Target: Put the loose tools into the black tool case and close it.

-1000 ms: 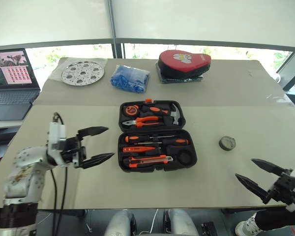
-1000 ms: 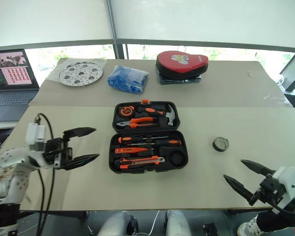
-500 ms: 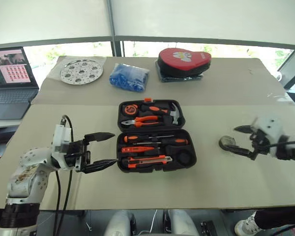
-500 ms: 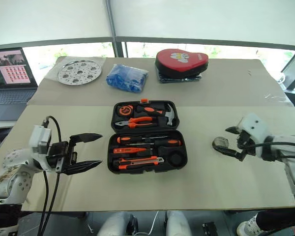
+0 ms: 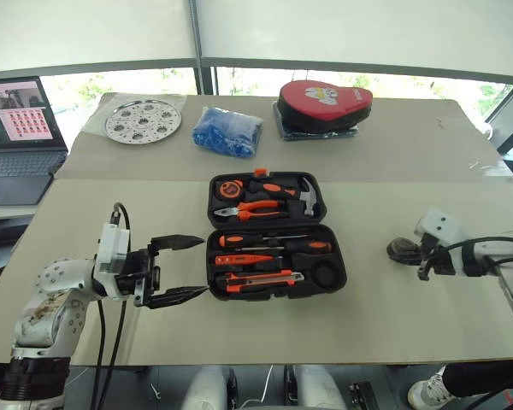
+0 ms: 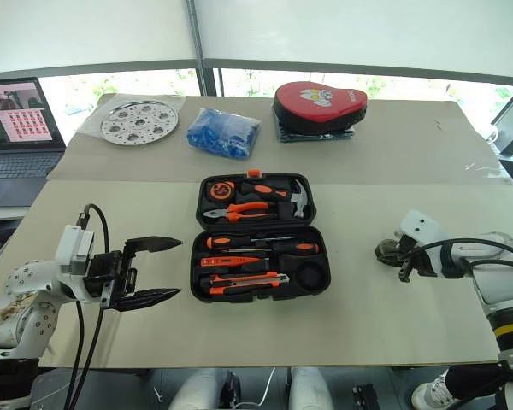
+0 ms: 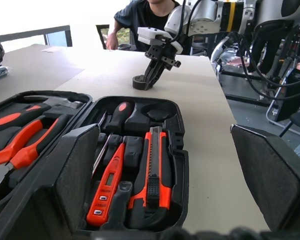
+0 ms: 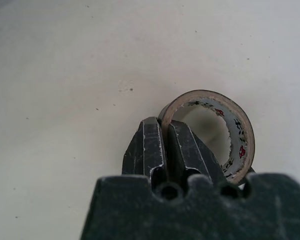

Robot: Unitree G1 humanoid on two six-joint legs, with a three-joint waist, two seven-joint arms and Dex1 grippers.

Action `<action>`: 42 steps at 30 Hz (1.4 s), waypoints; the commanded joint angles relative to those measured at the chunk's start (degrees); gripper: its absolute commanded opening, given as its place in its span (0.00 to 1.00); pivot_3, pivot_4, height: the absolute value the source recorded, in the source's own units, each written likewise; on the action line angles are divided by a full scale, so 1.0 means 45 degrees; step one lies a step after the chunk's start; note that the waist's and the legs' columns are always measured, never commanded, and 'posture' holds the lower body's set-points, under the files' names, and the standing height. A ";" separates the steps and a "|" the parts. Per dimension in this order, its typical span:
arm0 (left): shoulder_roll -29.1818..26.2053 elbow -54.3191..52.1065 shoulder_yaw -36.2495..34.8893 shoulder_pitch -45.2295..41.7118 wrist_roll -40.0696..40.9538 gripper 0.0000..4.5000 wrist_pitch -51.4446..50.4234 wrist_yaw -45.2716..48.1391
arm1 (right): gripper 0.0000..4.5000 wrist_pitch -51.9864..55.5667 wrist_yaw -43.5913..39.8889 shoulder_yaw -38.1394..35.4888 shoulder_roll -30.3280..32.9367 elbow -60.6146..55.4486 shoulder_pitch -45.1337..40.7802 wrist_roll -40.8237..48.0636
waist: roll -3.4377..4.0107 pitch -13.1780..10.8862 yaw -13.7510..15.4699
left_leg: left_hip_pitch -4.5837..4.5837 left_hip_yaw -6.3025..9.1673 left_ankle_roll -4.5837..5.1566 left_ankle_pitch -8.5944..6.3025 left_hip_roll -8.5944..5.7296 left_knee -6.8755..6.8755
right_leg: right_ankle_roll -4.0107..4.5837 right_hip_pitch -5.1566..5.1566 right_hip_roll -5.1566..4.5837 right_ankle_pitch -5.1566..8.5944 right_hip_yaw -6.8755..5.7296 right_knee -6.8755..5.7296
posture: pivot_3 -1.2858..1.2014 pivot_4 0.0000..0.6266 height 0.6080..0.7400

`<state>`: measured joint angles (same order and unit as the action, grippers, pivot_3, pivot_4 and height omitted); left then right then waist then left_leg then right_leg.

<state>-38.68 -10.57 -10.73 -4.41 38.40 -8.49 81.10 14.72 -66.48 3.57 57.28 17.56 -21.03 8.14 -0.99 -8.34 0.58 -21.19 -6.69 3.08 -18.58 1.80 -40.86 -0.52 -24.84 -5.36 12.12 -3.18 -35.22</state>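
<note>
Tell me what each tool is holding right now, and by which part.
The right tool is shut on the tape roll, pinching its wall at the near rim. The left tool is open beside the black tool case, holding nothing.

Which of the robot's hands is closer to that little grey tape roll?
The right gripper: its fingers pinch the tape roll. The left gripper hangs open beyond the black tool case.

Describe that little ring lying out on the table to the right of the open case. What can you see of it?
It is a small grey tape roll, a hollow ring with a pale inner core bearing small red and dark printed marks. It sits on the beige table, apart from the black tool case. The right gripper has shut on its wall, one finger inside the ring, one outside.
</note>
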 commanded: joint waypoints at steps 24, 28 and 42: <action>-0.0202 0.0891 -0.0423 0.1564 -0.0543 1.00 0.1884 0.0639 | 0.17 0.6139 0.0286 0.2247 -0.0684 -0.8222 -0.0157 0.2756 | 0.0010 -0.0007 0.0033 | -0.0026 0.0020 -0.0006 0.0000 0.0000 -0.0019 | 0.0026 -0.0032 -0.0035 -0.0006 -0.0078 -0.0043 | 0.52 0.24 1.00; -0.0239 0.0985 -0.0484 0.1499 -0.0608 1.00 0.1760 0.0335 | 0.44 0.6222 -0.0488 0.1915 -0.0679 -0.8483 -0.0483 0.3602 | 0.0010 -0.0007 0.0027 | -0.0029 0.0026 0.0000 -0.0003 0.0000 -0.0024 | 0.0026 -0.0026 -0.0035 -0.0006 -0.0083 -0.0036 | 0.52 0.24 1.00; 0.0488 0.1865 0.1123 -0.1429 -0.3680 0.67 -0.2819 -0.7044 | 0.52 -0.0558 0.0073 -0.0534 -0.2122 -0.0347 -0.2316 0.1842 | 0.0001 -0.0010 0.0038 | 0.0038 0.0049 0.0016 -0.0011 -0.0005 -0.0020 | -0.0002 0.0099 -0.0016 -0.0057 -0.0097 0.0028 | 0.52 0.24 1.00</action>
<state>-37.47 -2.97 -7.40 -8.19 24.91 -19.13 54.70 20.85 -69.98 0.36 48.98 11.15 -30.17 21.90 -0.99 -8.39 0.75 -21.04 -6.48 3.12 -18.61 1.75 -40.96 -0.54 -24.40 -5.43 11.86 -3.62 -35.12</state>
